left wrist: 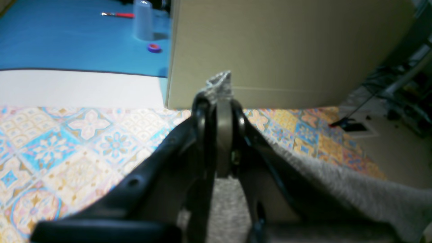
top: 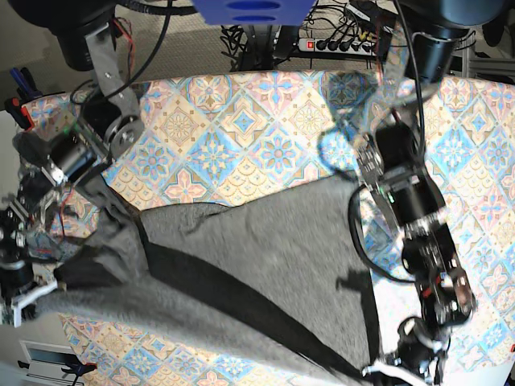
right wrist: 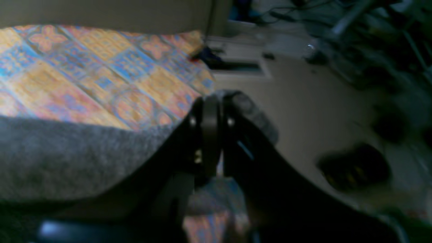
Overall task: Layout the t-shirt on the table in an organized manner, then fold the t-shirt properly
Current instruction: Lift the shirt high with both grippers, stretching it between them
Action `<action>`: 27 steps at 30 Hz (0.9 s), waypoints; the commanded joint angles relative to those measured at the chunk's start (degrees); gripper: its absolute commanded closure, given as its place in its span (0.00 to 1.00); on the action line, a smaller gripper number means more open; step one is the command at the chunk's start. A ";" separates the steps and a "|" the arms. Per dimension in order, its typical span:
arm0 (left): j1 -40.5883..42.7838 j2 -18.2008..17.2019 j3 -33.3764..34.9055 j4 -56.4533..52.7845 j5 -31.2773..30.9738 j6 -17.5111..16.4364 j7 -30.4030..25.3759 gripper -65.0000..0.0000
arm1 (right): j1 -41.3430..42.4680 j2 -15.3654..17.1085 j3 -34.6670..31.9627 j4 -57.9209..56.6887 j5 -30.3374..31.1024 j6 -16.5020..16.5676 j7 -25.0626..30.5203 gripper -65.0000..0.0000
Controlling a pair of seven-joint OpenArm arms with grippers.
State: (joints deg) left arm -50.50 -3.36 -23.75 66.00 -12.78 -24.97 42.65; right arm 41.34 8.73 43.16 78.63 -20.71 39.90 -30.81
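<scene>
The dark-grey t-shirt (top: 257, 265) hangs stretched over the table (top: 265, 129) between both arms, with a dark fold running diagonally across it. In the left wrist view my left gripper (left wrist: 217, 101) is shut on the t-shirt (left wrist: 337, 182), and a tuft of fabric pokes out above the fingertips. In the base view the left gripper (top: 388, 368) sits at the lower right edge. My right gripper (right wrist: 211, 101) is shut on the t-shirt (right wrist: 67, 158), which bulges past its tip. The base view has the right gripper (top: 28, 293) at the far left, beyond the table's edge.
A tall beige panel (left wrist: 270, 50) stands behind the tiled table (left wrist: 84, 141). Beyond it a blue surface holds a clear cup (left wrist: 143, 20), a purple tape roll (left wrist: 154, 47) and a red-handled tool (left wrist: 118, 14). Cables and a power strip (top: 338, 44) lie on the floor.
</scene>
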 commanded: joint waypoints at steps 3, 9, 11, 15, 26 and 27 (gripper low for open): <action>-7.04 -3.02 2.69 -7.05 -1.16 -0.04 -6.39 0.95 | 4.42 0.89 -0.39 -4.12 1.15 -0.65 7.20 1.00; -13.81 -6.18 9.46 -20.15 -1.16 0.05 -15.36 0.95 | 8.02 2.65 -4.08 -12.83 1.15 -7.59 12.74 1.00; -16.36 -6.71 10.60 -24.02 -1.16 0.05 -18.08 0.95 | 8.20 3.97 -7.42 -15.73 1.50 -9.35 14.85 1.00; -24.27 -7.06 13.07 -34.30 -1.16 0.05 -23.71 0.95 | 12.06 4.50 -10.76 -20.12 1.50 -13.22 20.21 1.00; -24.50 -8.82 16.14 -44.41 -0.98 0.05 -31.01 0.95 | 24.37 4.50 -12.17 -27.95 1.32 -15.24 24.35 1.00; -24.50 -9.35 16.14 -44.41 -0.89 0.05 -31.01 0.95 | 24.99 4.50 -12.17 -28.04 1.24 -15.24 24.17 1.00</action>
State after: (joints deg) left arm -71.09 -12.36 -7.53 19.81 -12.34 -24.43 14.33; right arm 63.18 12.49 31.18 49.67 -20.23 25.04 -8.88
